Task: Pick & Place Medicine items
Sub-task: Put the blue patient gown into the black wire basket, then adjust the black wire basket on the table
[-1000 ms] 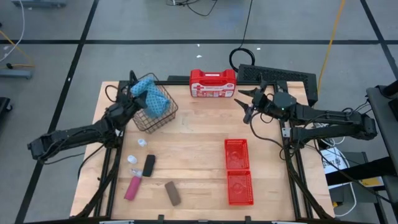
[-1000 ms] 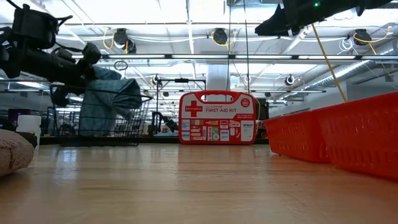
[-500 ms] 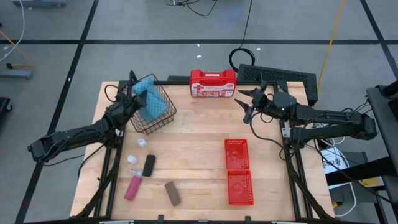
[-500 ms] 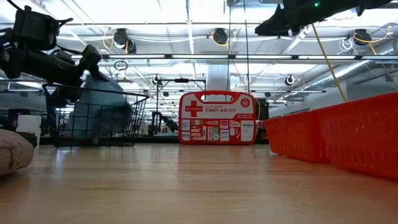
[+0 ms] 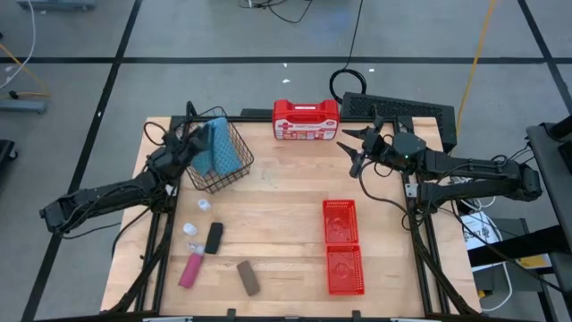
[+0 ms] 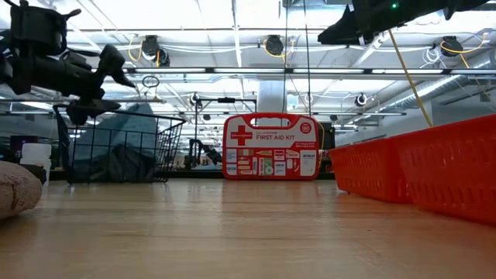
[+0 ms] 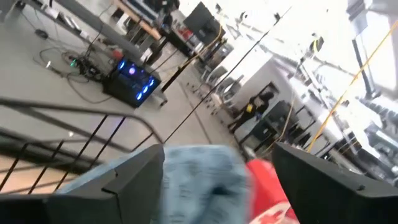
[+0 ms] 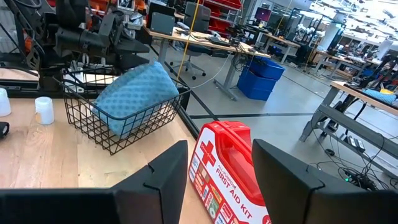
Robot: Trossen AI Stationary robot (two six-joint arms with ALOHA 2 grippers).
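Left gripper (image 5: 190,137): your jaws open, empty, over the wire basket (image 5: 234,165) holding the blue cloth (image 5: 218,148), upper left of frame
Right gripper (image 5: 354,148): your jaws open, empty, upper right near the red case (image 5: 306,121)
Medicine items (image 5: 213,238): on worktop (image 5: 277,215), lower left: white bottles, black, pink, brown pieces

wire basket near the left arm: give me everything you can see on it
The black wire basket is an open-topped grid of thin dark wire, standing upright on the wooden table at its back-left part. The blue patterned cloth sits bundled inside, bulging above the rim. The left gripper hangs open just over the basket's rim by the cloth. The first aid kit stands apart from it.
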